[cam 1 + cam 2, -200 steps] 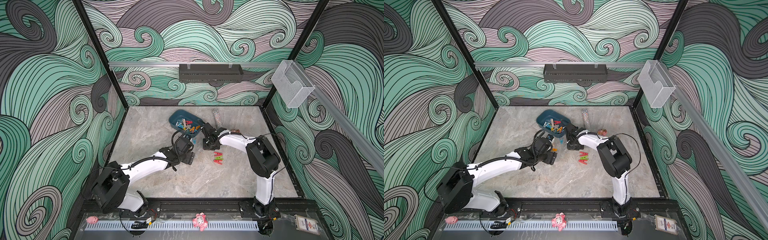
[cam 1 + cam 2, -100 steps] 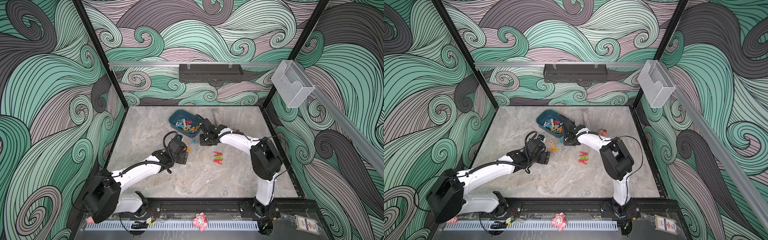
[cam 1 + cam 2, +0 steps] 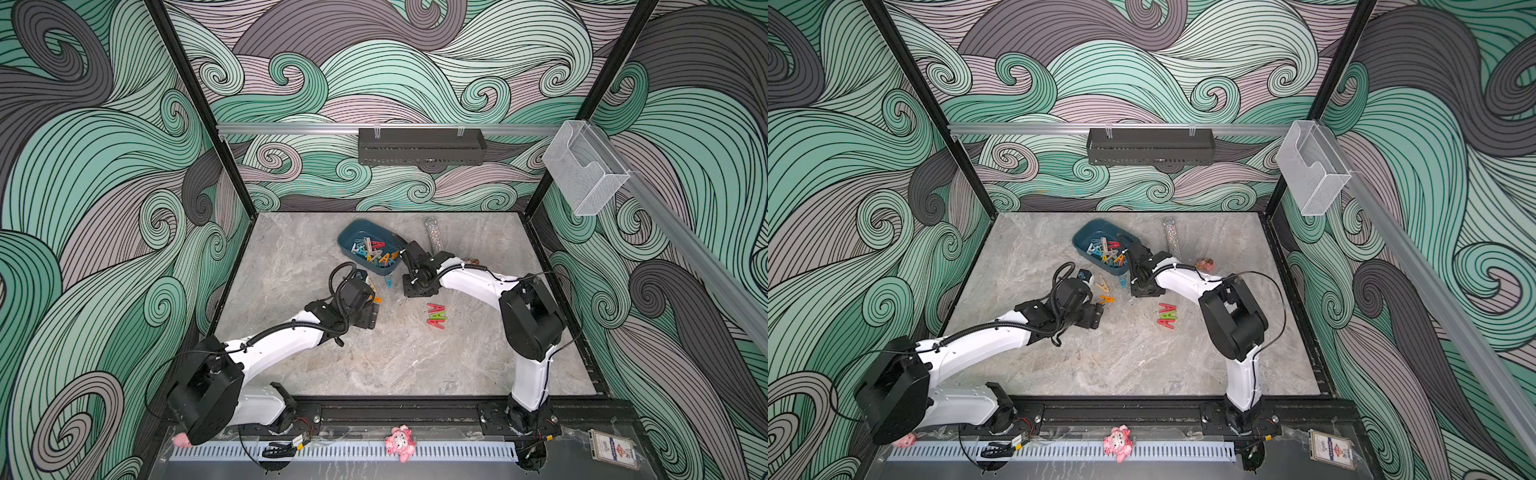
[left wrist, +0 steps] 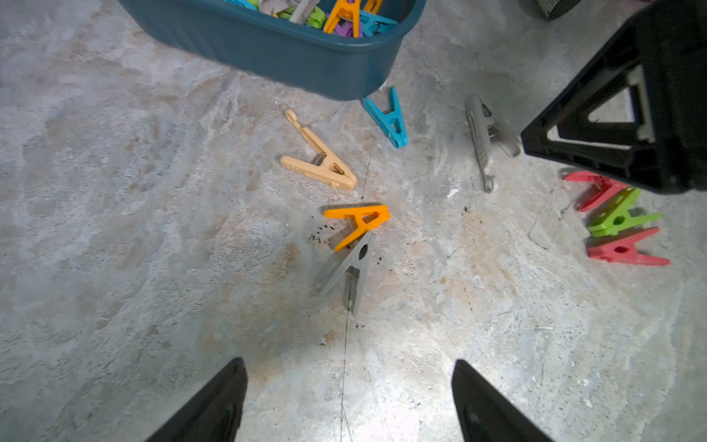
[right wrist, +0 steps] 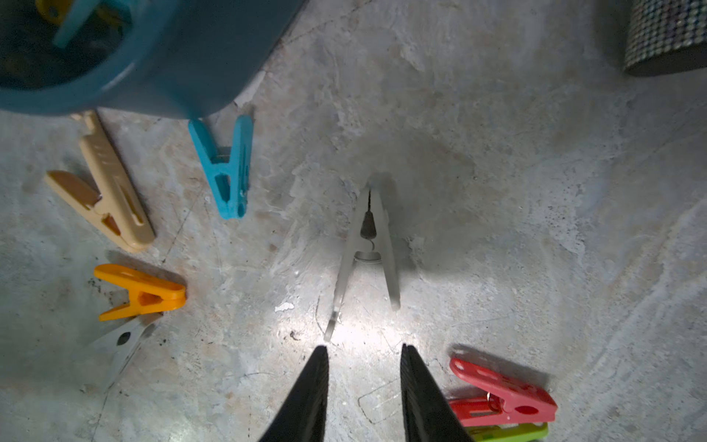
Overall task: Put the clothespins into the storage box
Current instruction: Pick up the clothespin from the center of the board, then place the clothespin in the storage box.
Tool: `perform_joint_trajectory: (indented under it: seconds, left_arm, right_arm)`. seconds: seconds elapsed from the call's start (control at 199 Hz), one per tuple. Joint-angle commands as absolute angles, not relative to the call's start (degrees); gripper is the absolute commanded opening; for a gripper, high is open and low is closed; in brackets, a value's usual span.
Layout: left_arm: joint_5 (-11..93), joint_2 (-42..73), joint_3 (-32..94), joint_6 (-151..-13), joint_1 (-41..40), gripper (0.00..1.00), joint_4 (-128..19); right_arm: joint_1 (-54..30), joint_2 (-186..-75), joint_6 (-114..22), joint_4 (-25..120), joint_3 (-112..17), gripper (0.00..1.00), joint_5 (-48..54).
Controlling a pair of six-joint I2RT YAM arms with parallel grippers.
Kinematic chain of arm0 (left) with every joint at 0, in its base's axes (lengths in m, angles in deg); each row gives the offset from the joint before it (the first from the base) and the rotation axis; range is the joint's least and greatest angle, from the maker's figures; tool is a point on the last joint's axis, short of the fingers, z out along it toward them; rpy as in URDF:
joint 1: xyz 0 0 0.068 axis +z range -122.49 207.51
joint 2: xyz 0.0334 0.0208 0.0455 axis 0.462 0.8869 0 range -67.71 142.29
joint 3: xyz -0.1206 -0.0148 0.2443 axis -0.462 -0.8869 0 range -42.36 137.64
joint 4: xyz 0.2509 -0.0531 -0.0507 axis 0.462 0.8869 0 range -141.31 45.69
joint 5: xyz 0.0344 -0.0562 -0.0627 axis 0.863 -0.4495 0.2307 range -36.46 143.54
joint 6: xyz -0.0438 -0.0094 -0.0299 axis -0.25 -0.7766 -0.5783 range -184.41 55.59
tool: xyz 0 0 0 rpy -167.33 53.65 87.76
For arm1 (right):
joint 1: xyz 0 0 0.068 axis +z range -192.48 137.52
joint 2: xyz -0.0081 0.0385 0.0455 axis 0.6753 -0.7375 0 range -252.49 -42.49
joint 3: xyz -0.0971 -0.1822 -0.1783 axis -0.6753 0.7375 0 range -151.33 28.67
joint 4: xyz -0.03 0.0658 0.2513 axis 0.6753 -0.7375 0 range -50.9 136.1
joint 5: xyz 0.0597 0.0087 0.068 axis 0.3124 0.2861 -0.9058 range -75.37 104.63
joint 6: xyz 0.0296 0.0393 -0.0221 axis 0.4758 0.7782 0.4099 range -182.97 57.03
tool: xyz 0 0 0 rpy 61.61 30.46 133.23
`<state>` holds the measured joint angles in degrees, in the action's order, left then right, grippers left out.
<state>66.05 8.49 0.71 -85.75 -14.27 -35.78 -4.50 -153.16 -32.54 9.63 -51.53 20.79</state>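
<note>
I see my left gripper (image 4: pixel 350 367) spread wide and empty over the table (image 4: pixel 153 237); my right gripper (image 5: pixel 363 348) is only narrowly parted and grips nothing, with a grey clothespin (image 5: pixel 369 248) lying just ahead of its tips; the storage box (image 3: pixel 352 237) sits toward the back, holding many clothespins (image 3: pixel 376 254); 3 red and green pegs (image 3: pixel 435 316) lie well apart from it.

The storage box (image 4: pixel 298 57) is dark teal-blue. The table (image 4: pixel 114 229) is grey and marble-veined. There are a beige clothespin (image 4: pixel 325 168), a sky-blue clothespin (image 4: pixel 388 122), an orange clothespin (image 4: pixel 363 218), a grey clothespin (image 4: pixel 354 264), red clothespins (image 4: pixel 627 254) and a lime-green clothespin (image 4: pixel 619 220). The walls (image 3: pixel 83 187) bear black-lined swirling waves of mint green, mauve and charcoal.
</note>
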Motion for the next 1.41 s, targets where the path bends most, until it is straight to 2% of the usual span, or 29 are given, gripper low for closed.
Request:
perform_joint_trajectory:
  seconds: [0.0, 0.306, 0.828, 1.195, 1.401]
  left_arm:
    - [64.3, 10.1, 3.1, -84.6, -14.7, 0.86, -35.9]
    - [63.7, 10.7, 3.4, -83.8, -15.0, 0.86, -35.4]
    - [63.9, 11.6, 4.3, -82.7, -15.3, 0.86, -35.2]
    - [69.7, 10.6, 3.0, -81.8, -15.1, 0.87, -33.5]
    - [71.7, 9.4, 1.2, -82.6, -13.4, 0.87, -32.9]
  right_arm:
    - [-5.3, -155.3, -33.2, 8.3, -52.1, 0.35, 21.9]
    - [-5.8, -159.6, -34.5, 8.3, -54.1, 0.33, 21.9]
    - [-5.7, -159.1, -37.3, 9.9, -53.8, 0.09, 24.0]
    - [-4.2, -151.0, -36.4, 7.6, -52.9, 0.07, 21.6]
    - [-4.3, -154.2, -34.0, 7.8, -61.8, 0.07, 17.1]
